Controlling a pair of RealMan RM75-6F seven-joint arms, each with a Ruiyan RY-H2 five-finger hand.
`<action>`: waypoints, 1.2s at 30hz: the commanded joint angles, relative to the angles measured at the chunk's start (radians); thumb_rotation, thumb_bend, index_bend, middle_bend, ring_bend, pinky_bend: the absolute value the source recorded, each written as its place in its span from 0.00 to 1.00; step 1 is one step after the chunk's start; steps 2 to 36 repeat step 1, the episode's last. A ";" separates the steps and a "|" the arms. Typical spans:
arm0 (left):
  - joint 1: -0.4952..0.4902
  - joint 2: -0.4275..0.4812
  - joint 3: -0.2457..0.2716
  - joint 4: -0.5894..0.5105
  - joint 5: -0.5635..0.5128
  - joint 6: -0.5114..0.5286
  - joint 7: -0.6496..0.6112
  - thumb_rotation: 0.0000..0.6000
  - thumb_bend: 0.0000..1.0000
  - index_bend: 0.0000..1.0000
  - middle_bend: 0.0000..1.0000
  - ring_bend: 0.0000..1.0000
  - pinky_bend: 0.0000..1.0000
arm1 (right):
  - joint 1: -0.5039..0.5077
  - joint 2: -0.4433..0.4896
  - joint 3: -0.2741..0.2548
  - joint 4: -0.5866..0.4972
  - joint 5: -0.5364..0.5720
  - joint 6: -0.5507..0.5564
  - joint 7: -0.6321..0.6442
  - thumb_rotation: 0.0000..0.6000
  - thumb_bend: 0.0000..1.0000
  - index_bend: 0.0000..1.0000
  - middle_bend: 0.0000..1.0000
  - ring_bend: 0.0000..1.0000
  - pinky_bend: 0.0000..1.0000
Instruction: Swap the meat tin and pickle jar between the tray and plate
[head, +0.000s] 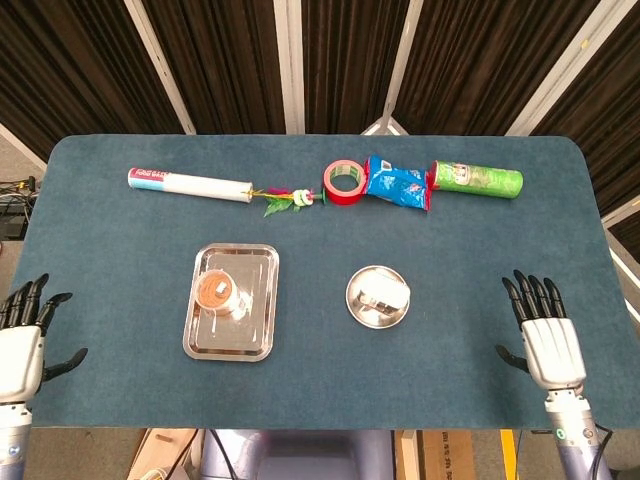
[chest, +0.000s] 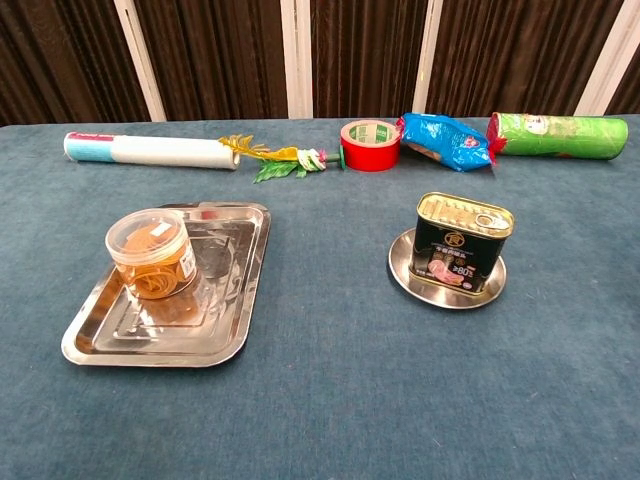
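From the head view, the left hand and right hand sit at the table's near corners, fingers spread and holding nothing, well apart from the rectangular steel tray and round steel plate. From the chest view, neither hand appears; the clear plastic pickle jar stands upright in the tray, and the black rectangular meat tin stands on the plate.

We see a teal-blue table, a shiny silver tray and plate, a black meat tin with a gold top, a clear pickle jar showing amber-brown, red tape, a blue bag, and a green tube.
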 joint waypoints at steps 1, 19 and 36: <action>-0.008 -0.006 0.001 0.012 0.008 -0.011 -0.014 1.00 0.15 0.23 0.00 0.00 0.07 | -0.017 0.025 0.003 -0.030 -0.011 -0.002 -0.004 1.00 0.00 0.00 0.00 0.00 0.00; -0.008 -0.006 0.001 0.012 0.008 -0.011 -0.014 1.00 0.15 0.23 0.00 0.00 0.07 | -0.017 0.025 0.003 -0.030 -0.011 -0.002 -0.004 1.00 0.00 0.00 0.00 0.00 0.00; -0.008 -0.006 0.001 0.012 0.008 -0.011 -0.014 1.00 0.15 0.23 0.00 0.00 0.07 | -0.017 0.025 0.003 -0.030 -0.011 -0.002 -0.004 1.00 0.00 0.00 0.00 0.00 0.00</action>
